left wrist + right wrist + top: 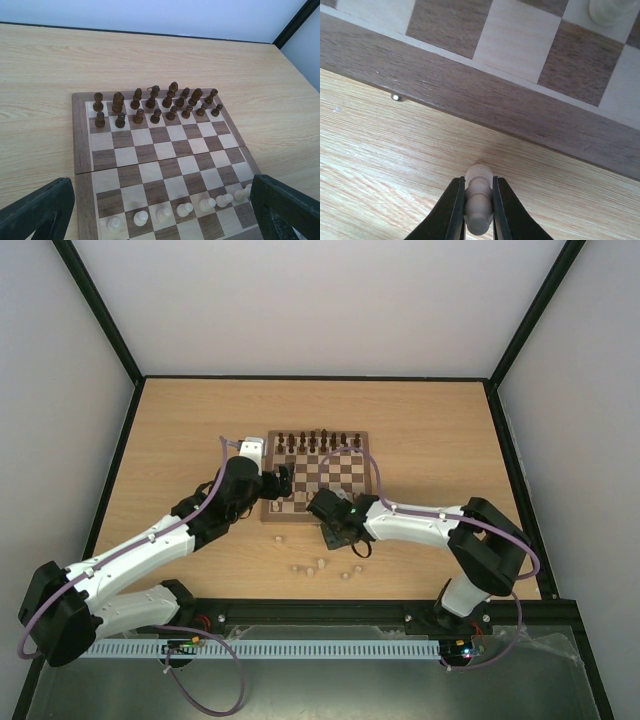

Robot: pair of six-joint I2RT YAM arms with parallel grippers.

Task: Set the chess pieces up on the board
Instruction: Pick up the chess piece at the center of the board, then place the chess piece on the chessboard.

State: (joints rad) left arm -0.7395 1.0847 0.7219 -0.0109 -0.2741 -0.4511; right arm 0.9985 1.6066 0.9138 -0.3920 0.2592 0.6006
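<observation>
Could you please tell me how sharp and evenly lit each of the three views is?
Top external: soft, even light, but the loose chess pieces are tiny blobs. Left wrist: the board is crisp, while the left gripper shows only as dark, featureless corners. Right wrist: the pinched piece is sharp, the corner piece blurred.

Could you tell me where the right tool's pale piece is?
Right wrist view: the pale piece sits clamped in the right tool, beside the board's border.
</observation>
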